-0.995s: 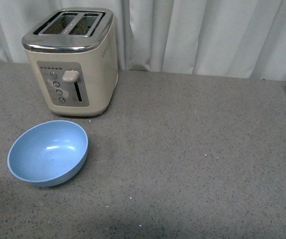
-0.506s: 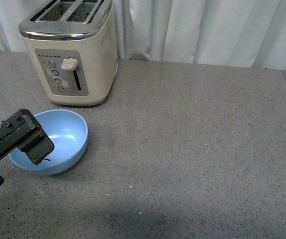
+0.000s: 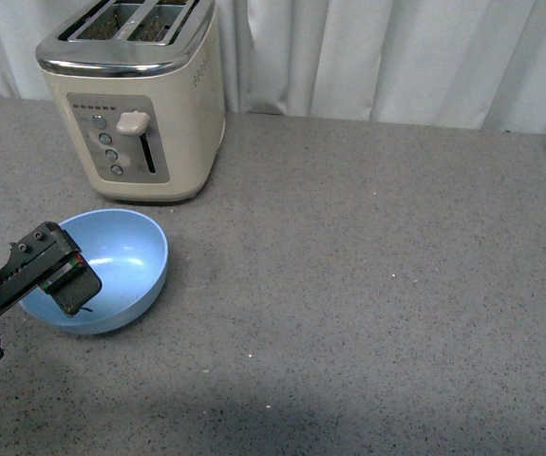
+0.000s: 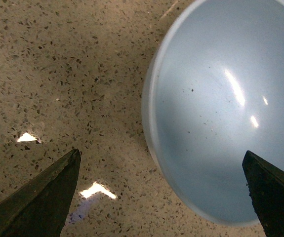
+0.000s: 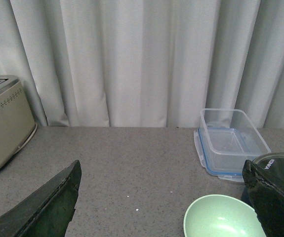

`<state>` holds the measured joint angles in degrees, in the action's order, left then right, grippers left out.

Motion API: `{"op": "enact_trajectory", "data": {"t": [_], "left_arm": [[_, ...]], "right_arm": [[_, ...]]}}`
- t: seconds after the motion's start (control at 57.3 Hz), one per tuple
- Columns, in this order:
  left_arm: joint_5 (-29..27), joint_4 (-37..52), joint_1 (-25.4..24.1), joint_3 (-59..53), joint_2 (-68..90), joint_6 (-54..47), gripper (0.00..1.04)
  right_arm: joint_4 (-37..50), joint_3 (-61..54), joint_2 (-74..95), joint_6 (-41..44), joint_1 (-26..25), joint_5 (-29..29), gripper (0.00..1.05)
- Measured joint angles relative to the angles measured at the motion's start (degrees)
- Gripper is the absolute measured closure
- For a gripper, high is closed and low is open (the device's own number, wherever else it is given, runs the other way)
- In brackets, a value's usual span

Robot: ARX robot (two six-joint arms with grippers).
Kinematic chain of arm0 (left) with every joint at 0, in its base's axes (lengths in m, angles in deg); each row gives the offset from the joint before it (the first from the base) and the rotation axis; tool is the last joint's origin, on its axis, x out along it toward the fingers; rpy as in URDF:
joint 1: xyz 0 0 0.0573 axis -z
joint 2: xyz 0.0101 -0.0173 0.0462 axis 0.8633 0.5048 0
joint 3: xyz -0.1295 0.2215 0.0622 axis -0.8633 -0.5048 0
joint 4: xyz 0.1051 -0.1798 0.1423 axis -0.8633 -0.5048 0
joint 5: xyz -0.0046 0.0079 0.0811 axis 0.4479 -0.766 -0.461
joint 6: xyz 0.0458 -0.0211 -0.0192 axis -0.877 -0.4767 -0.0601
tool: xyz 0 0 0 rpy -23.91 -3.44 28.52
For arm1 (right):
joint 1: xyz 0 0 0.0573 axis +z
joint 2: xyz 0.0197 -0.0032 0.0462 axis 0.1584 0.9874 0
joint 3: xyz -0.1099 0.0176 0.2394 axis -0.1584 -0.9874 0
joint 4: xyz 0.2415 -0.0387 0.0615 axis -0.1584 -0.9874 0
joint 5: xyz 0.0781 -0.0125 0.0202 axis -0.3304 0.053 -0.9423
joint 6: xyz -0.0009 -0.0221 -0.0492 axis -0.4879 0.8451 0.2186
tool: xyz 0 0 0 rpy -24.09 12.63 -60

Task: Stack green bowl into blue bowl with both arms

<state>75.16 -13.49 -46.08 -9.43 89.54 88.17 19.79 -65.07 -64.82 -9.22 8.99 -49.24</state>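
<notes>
Plainly, the stacking is not yet happening; the two bowls are sitting well apart, each alone on the desk. The blue bowl is resting upright and empty just in front of the toaster, toward the robot's left; the green bowl is lying out of the front view altogether, showing only to the right wrist camera, upright and empty, near a clear box that is standing before the curtain.

The left arm is reaching in over the near side of the blue bowl; the left pincer is gaping wide and holding nothing, with one finger hanging over bare desk and the other over the bowl's hollow, so the rim is passing between them; whether anything is touching the bowl I cannot tell. The right pincer is likewise spreading wide and carrying nothing; it is looking out across the desk with the green bowl low in its view, nearer one finger than the other, and not between the tips.

So nothing is being gripped and nothing is being lifted; by my judgement the task is sitting at its very start. What is remaining is nearly everything: closing on the green bowl, raising it, carrying it across to the blue one, possibly steadying the blue one with the left side, and lowering it inside.
</notes>
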Motion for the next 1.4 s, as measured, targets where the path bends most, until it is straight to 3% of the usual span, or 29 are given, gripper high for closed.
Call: {"op": "enact_trajectory", "data": {"t": [0.855, 1.397], "left_arm": [[-2.78, -3.15, -2.27, 7.96, 7.96, 0.42, 0.07], [-1.88, -1.42, 0.92, 8.09, 7.23, 0.92, 0.88]], "right_arm": [[0.02, 0.0, 0.0, 0.0, 0.0, 0.0, 0.09], [0.02, 0.0, 0.0, 0.0, 0.0, 0.0, 0.09]]}}
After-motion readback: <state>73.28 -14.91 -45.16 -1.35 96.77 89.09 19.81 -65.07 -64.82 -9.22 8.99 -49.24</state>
